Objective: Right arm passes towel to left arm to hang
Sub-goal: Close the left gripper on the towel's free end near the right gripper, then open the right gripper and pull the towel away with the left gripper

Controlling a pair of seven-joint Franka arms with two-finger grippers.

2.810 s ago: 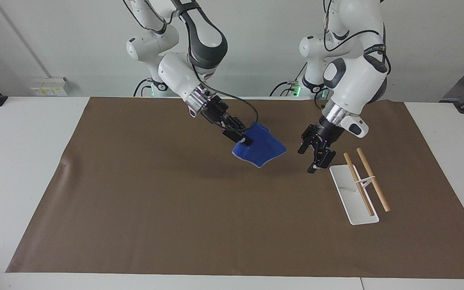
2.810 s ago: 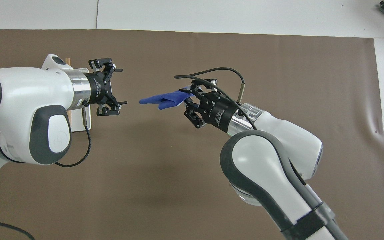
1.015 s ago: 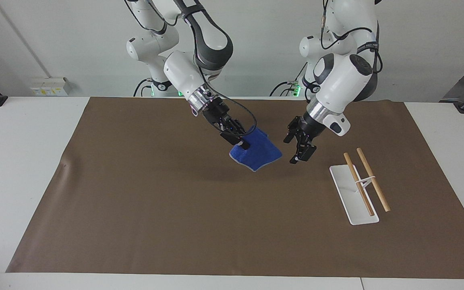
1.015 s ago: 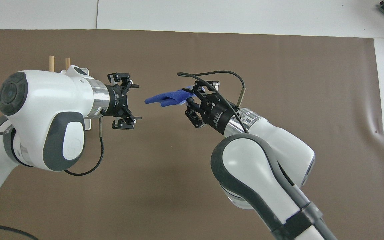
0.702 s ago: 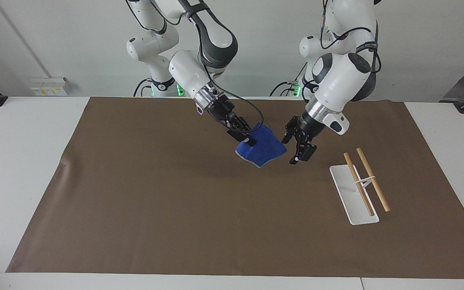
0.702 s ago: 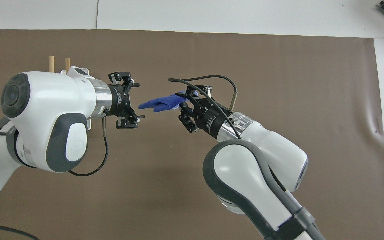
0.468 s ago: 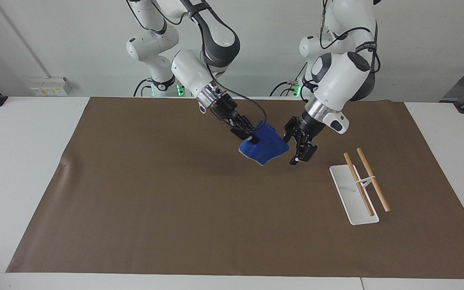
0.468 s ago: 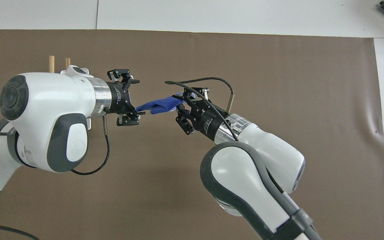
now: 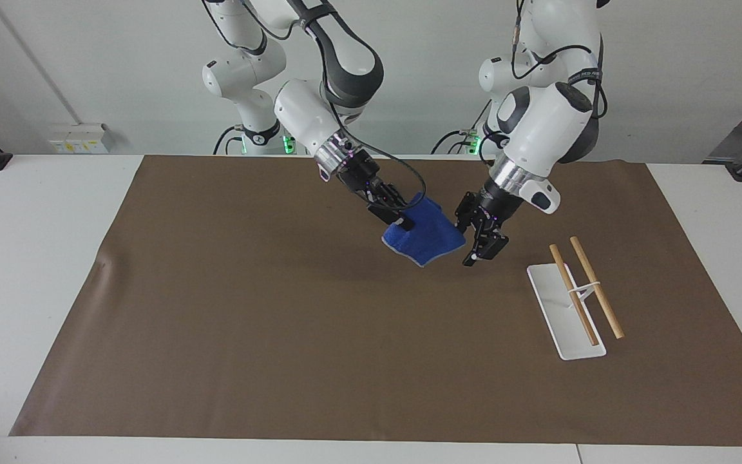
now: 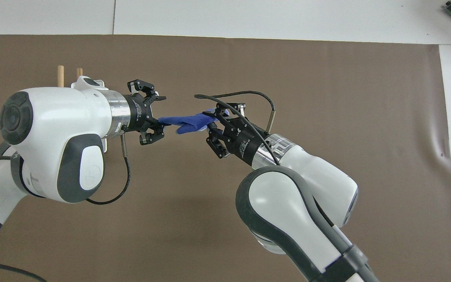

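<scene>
My right gripper [image 9: 403,225] is clamped on one edge of the towel [image 9: 429,235] and holds it up in the air over the middle of the brown mat [image 9: 281,309]. The blue cloth sticks out toward my left gripper [image 9: 463,241], which hangs right at its free end. In the overhead view the towel [image 10: 186,121] runs as a narrow blue strip from my right gripper [image 10: 212,119] to my left gripper [image 10: 159,124], and its tip reaches into that gripper. My left gripper has not yet closed on the cloth.

There is little writing to read. A black band on my left arm, low in the overhead view, carries white letters, but the edge of the view cuts them off. Small white print on both gripper bodies is too fine to make out.

The rack [image 9: 554,303], a white base with two wooden dowels [image 9: 580,290], lies on the mat toward my left arm's end of the table [image 9: 23,225]. From overhead my left wrist hides nearly all of it; only the two dowel tips [image 10: 60,74] show
</scene>
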